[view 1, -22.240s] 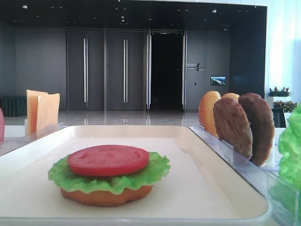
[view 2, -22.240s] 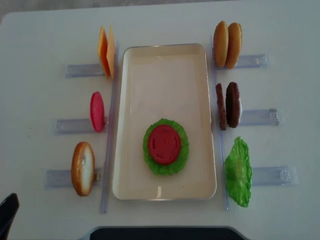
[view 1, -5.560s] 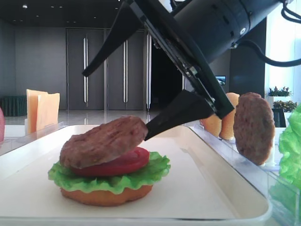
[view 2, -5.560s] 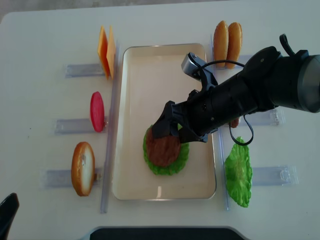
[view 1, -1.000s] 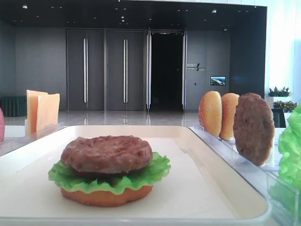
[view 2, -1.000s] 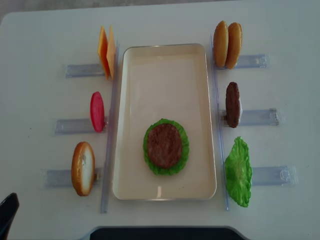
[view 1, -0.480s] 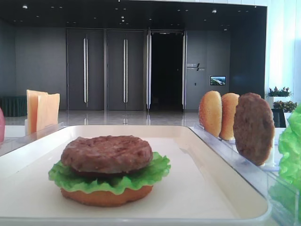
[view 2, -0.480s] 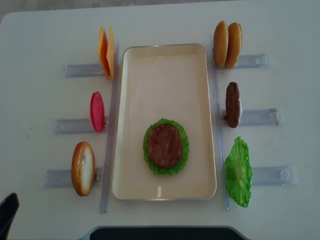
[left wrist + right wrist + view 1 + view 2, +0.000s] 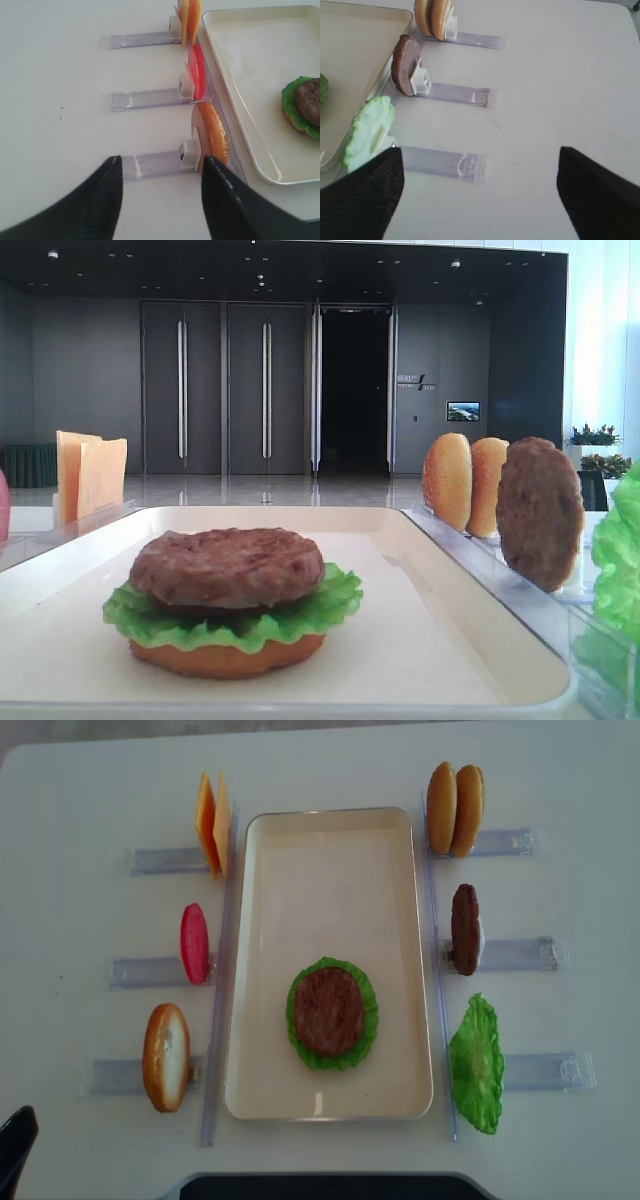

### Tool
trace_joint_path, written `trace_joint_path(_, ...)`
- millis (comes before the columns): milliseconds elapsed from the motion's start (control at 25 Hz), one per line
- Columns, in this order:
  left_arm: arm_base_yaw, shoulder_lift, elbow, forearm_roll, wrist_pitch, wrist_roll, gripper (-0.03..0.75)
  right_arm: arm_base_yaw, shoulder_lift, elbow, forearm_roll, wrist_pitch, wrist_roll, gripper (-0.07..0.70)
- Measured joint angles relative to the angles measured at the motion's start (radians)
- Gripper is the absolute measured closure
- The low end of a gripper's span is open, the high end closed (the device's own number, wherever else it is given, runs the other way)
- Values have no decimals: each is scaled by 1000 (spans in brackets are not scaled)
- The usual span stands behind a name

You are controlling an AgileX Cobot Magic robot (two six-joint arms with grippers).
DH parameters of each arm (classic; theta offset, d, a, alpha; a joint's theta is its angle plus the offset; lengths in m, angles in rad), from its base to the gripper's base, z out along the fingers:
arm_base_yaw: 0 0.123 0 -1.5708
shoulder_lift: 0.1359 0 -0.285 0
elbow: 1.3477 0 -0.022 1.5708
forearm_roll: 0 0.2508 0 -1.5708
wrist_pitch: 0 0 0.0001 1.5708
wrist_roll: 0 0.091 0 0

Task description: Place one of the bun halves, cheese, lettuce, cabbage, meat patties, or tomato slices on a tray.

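**Patty sits on the stack; both pincers hang released by the racks**

On the tray (image 9: 330,870) a burger is half built: a bun half (image 9: 225,655) at the bottom, a lettuce leaf (image 9: 362,1020) over it and a meat patty (image 9: 328,1010) on top, toward the near end of the tray. A dark red edge shows under the patty in the low front view, probably a tomato slice.

Left of the tray, on edge in clear racks, stand the cheese slices (image 9: 212,820), a tomato slice (image 9: 194,942) and another bun half (image 9: 166,1056). Right of the tray stand two bun halves (image 9: 454,808), the second patty (image 9: 464,928) and a spare lettuce leaf (image 9: 476,1064).

The left gripper (image 9: 157,200) hovers with its fingers spread, holding nothing, just short of the near bun half. The right gripper (image 9: 480,192) is likewise wide open and empty, short of the rack (image 9: 442,164) of the spare lettuce.

These look like light, rigid plastic toys, smooth and likely slippery. Each stands upright in its slot, so pinching its two flat faces near the upper edge seems the safest hold. The thin cheese could slip or tilt; the ruffled lettuce probably flexes.

The table (image 9: 80,1140) is plain, matte and white. Behind the tray, the low view shows a dim hall with tall dark doors (image 9: 225,390).
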Motion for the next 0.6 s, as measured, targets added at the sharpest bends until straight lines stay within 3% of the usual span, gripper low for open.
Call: trace_joint_path(600,0,0,0,0,0,0,325,0,0,0,1,0,0,43)
